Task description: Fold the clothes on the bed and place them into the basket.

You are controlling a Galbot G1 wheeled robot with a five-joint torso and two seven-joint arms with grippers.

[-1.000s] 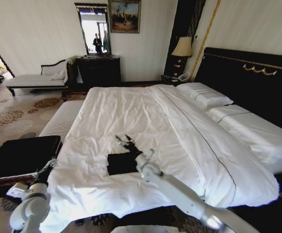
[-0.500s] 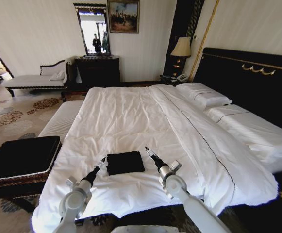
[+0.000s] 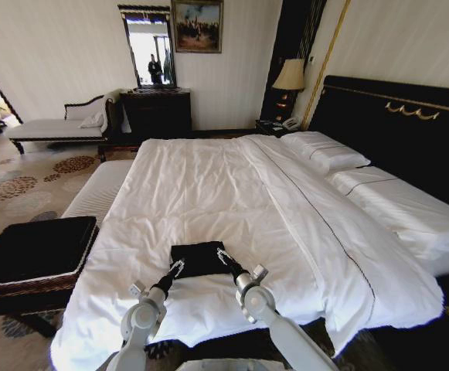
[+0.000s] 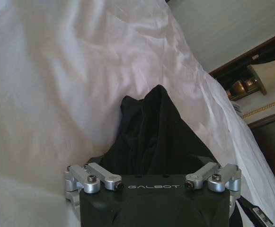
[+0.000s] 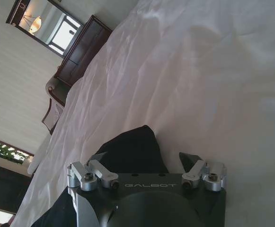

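Note:
The clothes, a black T-shirt [image 3: 199, 257] folded into a small rectangle, lie on the white bed [image 3: 209, 185] near its front edge. My left gripper [image 3: 176, 268] is at the shirt's near left corner and stands open. In the left wrist view the black shirt [image 4: 156, 127] rises in a peak right in front of that gripper. My right gripper [image 3: 224, 256] is at the near right corner, open. One of its fingertips [image 5: 189, 159] rests on the sheet beside the shirt [image 5: 132, 151]. The brown woven basket [image 3: 23, 286] with black fabric stands left of the bed.
A narrow white-cushioned bench [image 3: 100, 189] runs along the bed's left side, behind the basket. Pillows [image 3: 324, 154] and the black headboard [image 3: 394, 131] are at the right. A dark dresser [image 3: 158, 112] and a chaise [image 3: 54, 127] stand by the far wall.
The right gripper moved right from above the shirt and came down. Both grippers then closed in on the shirt's near corners. The left arm came over and down from beside the bed.

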